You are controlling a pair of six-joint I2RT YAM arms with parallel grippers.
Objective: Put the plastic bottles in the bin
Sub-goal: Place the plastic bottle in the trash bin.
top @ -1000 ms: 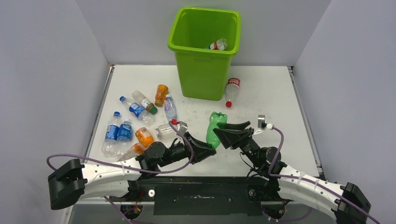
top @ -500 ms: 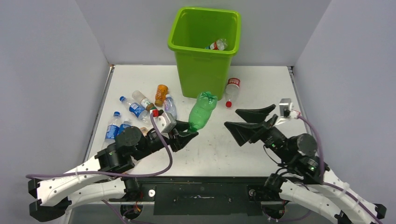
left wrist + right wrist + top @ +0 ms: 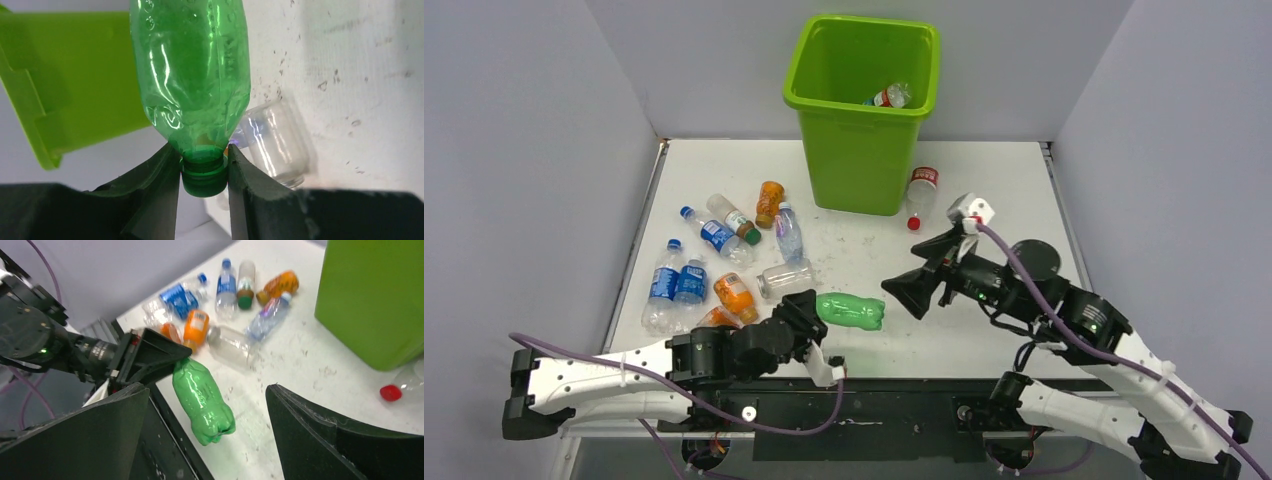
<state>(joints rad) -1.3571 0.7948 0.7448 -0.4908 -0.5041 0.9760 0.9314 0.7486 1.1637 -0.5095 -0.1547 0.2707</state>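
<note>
The left jaws are closed tight on the green cap and neck of the green bottle (image 3: 192, 75), one dark pad on each side, as our left wrist view shows plainly. The right jaws stand wide apart and hold nothing, turned towards that same bottle from the right.

Half a second ago the left arm carried this bottle raised and angled towards the bin (image 3: 864, 150). Now the arm is by the near edge of the bench (image 3: 984, 190), and the bottle lies roughly level, base pointing right. It does not touch the surface. We judge it further from the bin than before, so this delivery is not done. With the empty right jaws facing it, a handover looks possible, though that is only our guess.

The bottle is thin, translucent green plastic with a dimpled, lobed base, and the neck is its stiffest part. The bin is smooth, rigid lime plastic with a rolled rim, and at least one bottle in the bin (image 3: 891, 96) is visible. A clear bottle (image 3: 786, 279) lies just beyond the jaws. More bottles with blue and orange labels are scattered to the left, and a red-capped bottle (image 3: 918, 195) rests beside the bin.
</note>
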